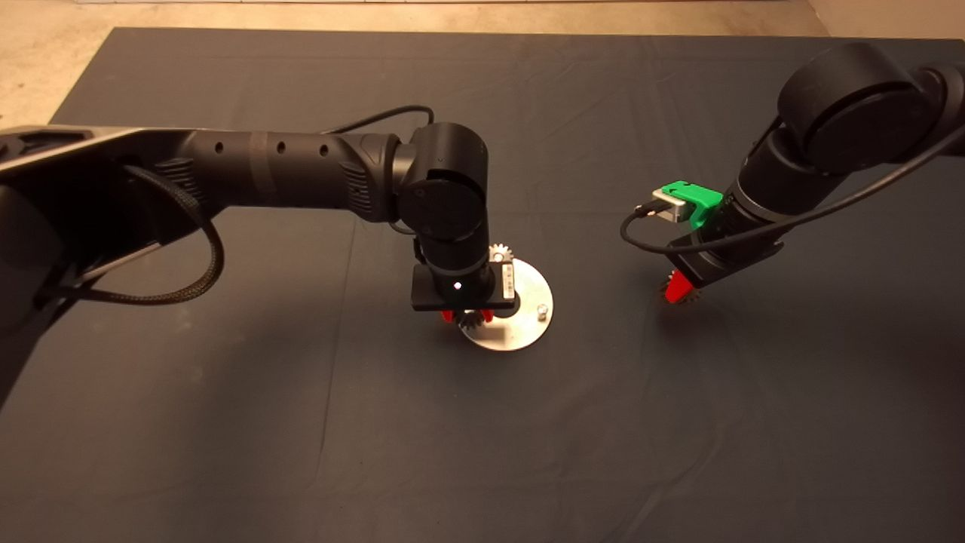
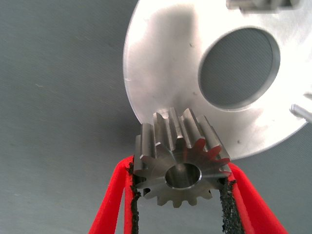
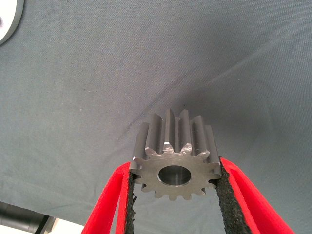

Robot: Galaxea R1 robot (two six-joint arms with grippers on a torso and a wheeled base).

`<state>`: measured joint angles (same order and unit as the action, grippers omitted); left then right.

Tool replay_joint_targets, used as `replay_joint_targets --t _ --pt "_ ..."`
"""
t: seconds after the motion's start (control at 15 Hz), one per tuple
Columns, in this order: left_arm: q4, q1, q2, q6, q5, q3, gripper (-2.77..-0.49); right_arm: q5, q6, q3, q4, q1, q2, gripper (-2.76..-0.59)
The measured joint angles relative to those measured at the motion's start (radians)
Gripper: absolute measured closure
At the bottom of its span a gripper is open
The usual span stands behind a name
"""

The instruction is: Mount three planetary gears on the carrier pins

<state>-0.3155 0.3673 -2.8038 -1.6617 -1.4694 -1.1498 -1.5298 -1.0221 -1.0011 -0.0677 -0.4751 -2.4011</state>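
The shiny carrier disc (image 1: 528,290) lies mid-mat. One planetary gear (image 1: 500,253) sits at its far side, where its edge also shows in the left wrist view (image 2: 263,4). A bare pin (image 1: 541,309) stands at the disc's right; it also shows in the left wrist view (image 2: 302,111). My left gripper (image 1: 469,317) is shut on a second gear (image 2: 181,165), held flat over the disc's (image 2: 185,73) near-left rim; any pin under it is hidden. My right gripper (image 1: 682,290) is shut on the third gear (image 3: 175,156), low over the mat to the disc's right.
The dark mat (image 1: 482,452) covers the table, with pale floor (image 1: 45,68) beyond its far-left corner. The left arm (image 1: 301,173) stretches across from the left, and the right arm (image 1: 829,136) comes in from the upper right. The disc's edge shows in the right wrist view (image 3: 7,19).
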Motion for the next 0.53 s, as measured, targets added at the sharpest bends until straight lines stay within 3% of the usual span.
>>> replay_joint_targets --t 0.53 --pt "0.0 -0.002 0.001 -0.001 0.008 0.0 -0.82 0.0 0.0 0.0 0.0 0.0 0.0 -0.96"
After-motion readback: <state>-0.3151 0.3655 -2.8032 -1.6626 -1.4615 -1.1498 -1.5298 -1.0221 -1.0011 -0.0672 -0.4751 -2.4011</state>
